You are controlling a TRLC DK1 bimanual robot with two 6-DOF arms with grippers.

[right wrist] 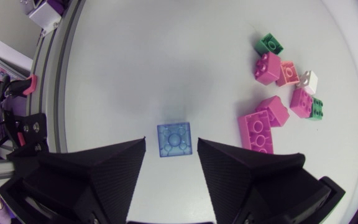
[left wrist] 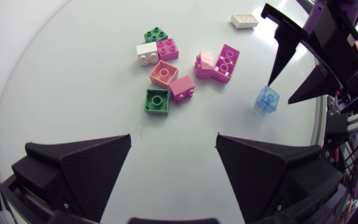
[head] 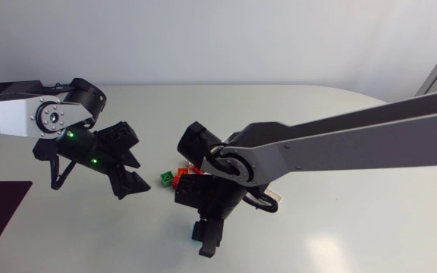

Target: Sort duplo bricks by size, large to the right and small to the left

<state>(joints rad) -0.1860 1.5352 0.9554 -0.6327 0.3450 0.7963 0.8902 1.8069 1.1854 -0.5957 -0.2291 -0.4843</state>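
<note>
Your right pincer (right wrist: 171, 140) hangs open over a see-through blue brick (right wrist: 174, 139)
The glossy square brick lies between its matte wedge fingers, untouched. A cluster of studded pink, green and white bricks (left wrist: 182, 87) sits nearby on the smooth tabletop (left wrist: 92, 81). Your left pincer (left wrist: 173, 137) is spread wide, holding nothing.

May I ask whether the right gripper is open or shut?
Open: the right gripper's fingers stand apart, not clamping the blue brick below.

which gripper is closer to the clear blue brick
Right. The right gripper is open with the blue brick just ahead, between its fingertips. The left gripper, also open, sits well back, the brick ahead and off to its side.
</note>
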